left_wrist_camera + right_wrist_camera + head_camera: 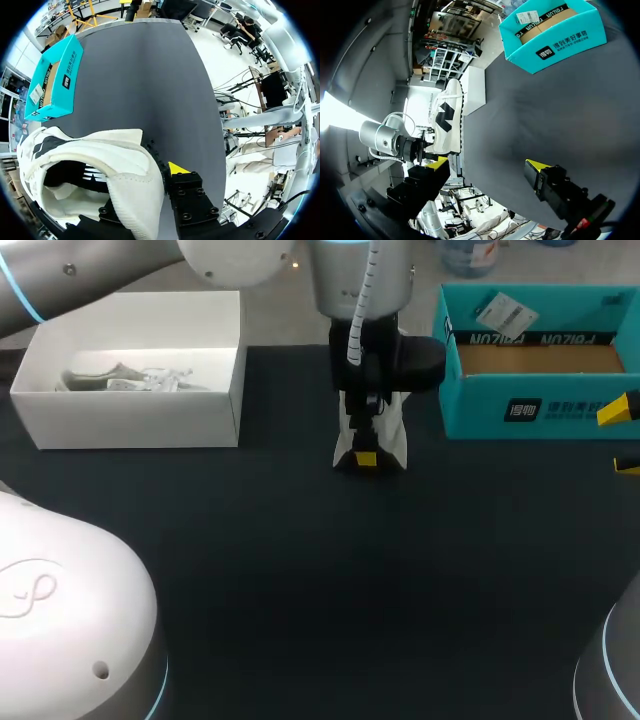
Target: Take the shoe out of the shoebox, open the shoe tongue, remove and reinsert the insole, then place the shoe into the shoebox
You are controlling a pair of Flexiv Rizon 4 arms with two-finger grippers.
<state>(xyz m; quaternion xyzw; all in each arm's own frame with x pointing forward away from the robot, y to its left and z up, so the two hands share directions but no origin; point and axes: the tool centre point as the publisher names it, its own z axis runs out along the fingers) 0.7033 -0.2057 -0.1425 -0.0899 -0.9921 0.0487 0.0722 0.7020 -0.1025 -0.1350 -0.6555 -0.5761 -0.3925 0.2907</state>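
A white shoe with black markings (398, 440) hangs above the dark table near the middle, heel up, largely hidden under my left gripper (365, 455). Seen from the left wrist, the shoe's (90, 165) heel collar is pinched in my left gripper (155, 180): one yellow-tipped finger (177, 168) sits outside, the other is hidden inside the shoe. From the right wrist, the shoe (447, 120) is far ahead of my right gripper (487, 164), which is wide open and holds nothing. In the head view, my right gripper (620, 440) is at the right edge.
An open white box (135, 415) with crumpled paper inside stands at the back left. At the back right is an open teal box (530, 410), seen also as the teal box (55, 80) and the teal box (552, 35) in the wrist views.
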